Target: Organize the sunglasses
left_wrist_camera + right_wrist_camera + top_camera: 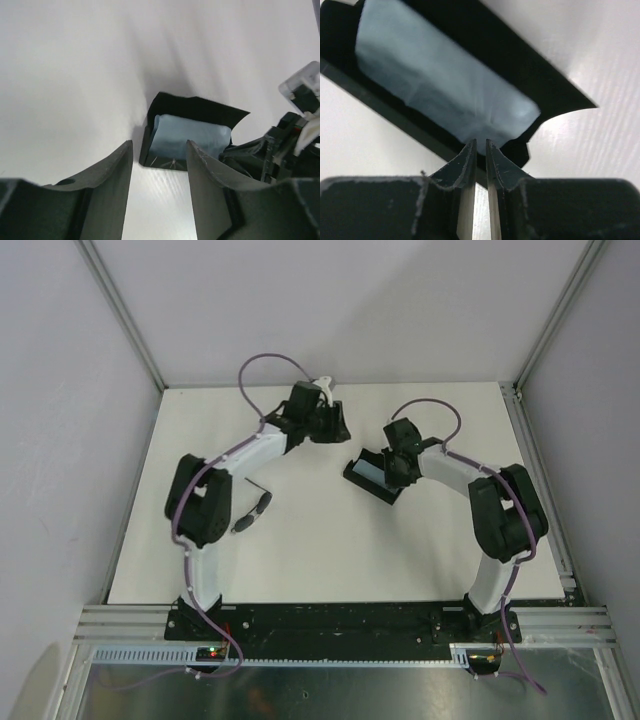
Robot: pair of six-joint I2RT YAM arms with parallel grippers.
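The sunglasses (252,513), a dark pair with thin arms, lie on the white table beside the left arm's elbow, away from both grippers. The open black case (385,490) lies at centre right with the light blue cloth (370,469) inside. It shows in the left wrist view (200,107) with the cloth (190,135), and in the right wrist view (485,45) with the cloth (435,80). My left gripper (332,428) (160,145) is open and empty, left of the case. My right gripper (398,472) (480,141) is over the case, jaws nearly closed on the cloth's near corner.
The white table top (330,560) is bounded by grey walls and aluminium rails at the left (120,320) and right (560,320). The right arm (280,145) shows at the right edge of the left wrist view.
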